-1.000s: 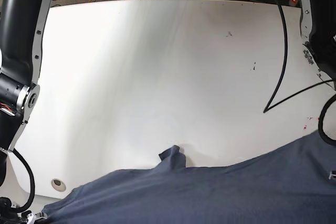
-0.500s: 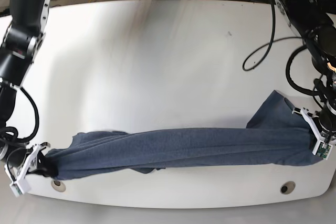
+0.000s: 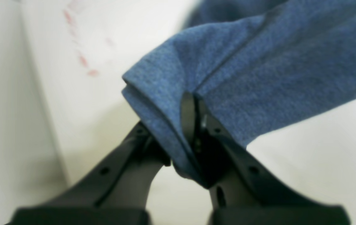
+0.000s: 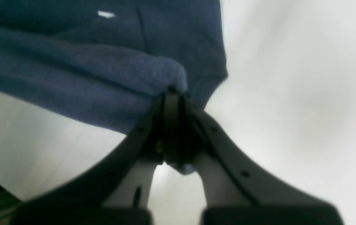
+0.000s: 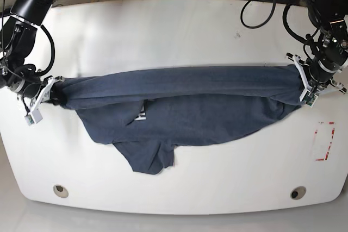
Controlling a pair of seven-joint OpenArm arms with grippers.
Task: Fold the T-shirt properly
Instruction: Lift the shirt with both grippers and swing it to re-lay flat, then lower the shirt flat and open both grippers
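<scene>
1. White table [image 5: 179, 42] fills the base view, cables and carpet beyond its far edge, a red rectangle mark [image 5: 324, 140] near one corner.
2. T-shirt [image 5: 185, 110] is stretched across the middle of the table between my two arms; top edge pulled into a taut band, the rest drooping toward the near edge in an uneven flap, a bit of white lettering [image 5: 142, 114] showing.
3. Left gripper [image 5: 305, 84] is pressed together, pinching a bunched fold of the shirt; the wrist view shows cloth wedged between the jaws.
4. Right gripper [image 5: 48, 93] is likewise clamped tight on the other end, pinching a thick roll of fabric.
5. Risk, my read: both pinches hold gathered cloth, not a clean corner or hem, so laying it down may leave twisted ends and a crooked fold.
6. Risk: too much tension and a layer slips out of one claw; that end drops and the shirt skews.
7. Risk: the hanging flap looks lopsided, so dragging it over the table could crease it or tuck the sleeve under.
8. Risk: pulling farther toward the left arm's side could carry cloth past the table edge.
</scene>
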